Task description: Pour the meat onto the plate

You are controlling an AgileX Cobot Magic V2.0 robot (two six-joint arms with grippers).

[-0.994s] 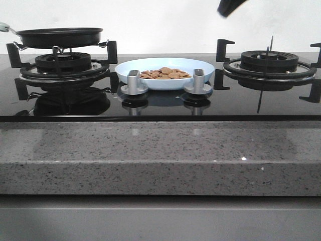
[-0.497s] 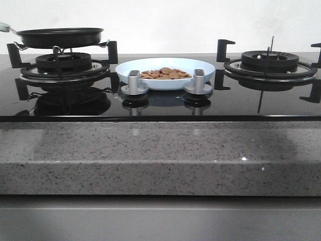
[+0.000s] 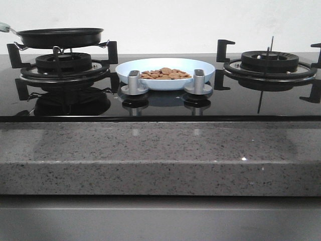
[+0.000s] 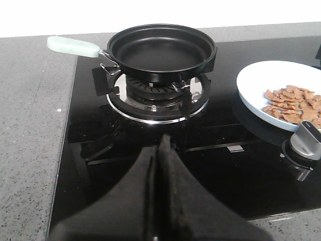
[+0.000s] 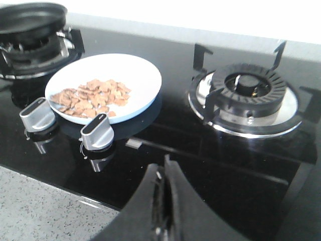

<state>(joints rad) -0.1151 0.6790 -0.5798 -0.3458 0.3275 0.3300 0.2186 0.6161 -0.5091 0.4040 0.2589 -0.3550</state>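
Meat (image 3: 165, 74) lies in a heap on the plate (image 3: 200, 67), mid-frame between two burners, its spread running left to right. Black glass hob tops a speckled grey table (image 3: 160, 155); white wall behind. Pan (image 3: 60, 36) sits upper left. Left fingers (image 4: 159, 150) and right fingers (image 5: 163, 173) are clenched, empty.

My front camera sits low at counter height, looking level across the stone edge at the whole hob (image 3: 160, 103). My left wrist camera looks down over the left burner and frying pan (image 4: 161, 49); my right wrist camera looks down over the right burner (image 5: 249, 89). All three share the plate (image 3: 205, 71) (image 4: 251, 83) (image 5: 143, 75).
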